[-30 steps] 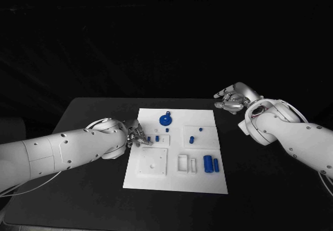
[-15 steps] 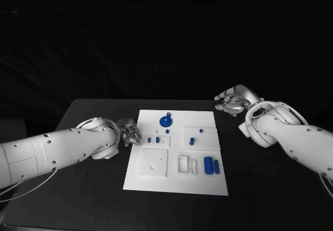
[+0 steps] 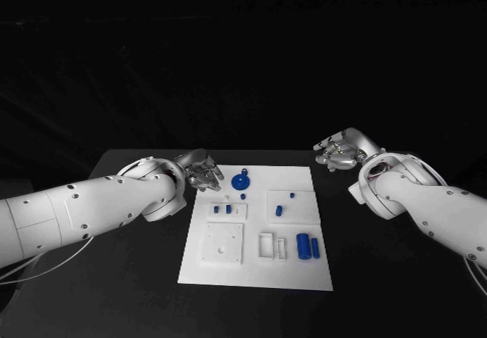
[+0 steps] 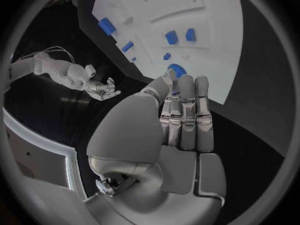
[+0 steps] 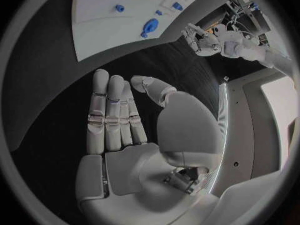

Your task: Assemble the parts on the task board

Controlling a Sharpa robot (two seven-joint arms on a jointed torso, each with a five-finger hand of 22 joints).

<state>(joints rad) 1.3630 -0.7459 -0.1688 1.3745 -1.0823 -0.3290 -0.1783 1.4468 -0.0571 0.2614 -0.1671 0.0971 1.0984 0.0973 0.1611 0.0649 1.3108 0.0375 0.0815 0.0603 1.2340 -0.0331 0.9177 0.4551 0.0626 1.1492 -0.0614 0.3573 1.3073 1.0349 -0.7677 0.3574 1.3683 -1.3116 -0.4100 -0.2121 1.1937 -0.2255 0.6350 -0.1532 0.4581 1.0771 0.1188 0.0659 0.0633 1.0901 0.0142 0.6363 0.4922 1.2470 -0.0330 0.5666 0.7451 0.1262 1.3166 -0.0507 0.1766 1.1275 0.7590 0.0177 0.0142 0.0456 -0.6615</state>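
Head overhead; wrist fisheyes close; task board (image 3: 256,225) shared.

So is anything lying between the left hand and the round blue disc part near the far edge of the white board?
Nothing visible: the left hand hovers beside the round blue disc part, with bare white board between.

Dim surroundings, sharp focus, bowed wrist-view edges.

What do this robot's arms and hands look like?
Both arms are smooth white shells dotted with small dark screws. The left arm trails a thin pale cable beneath it. The left hand and right hand are silver metal, with segmented, jointed fingers and padded palms.
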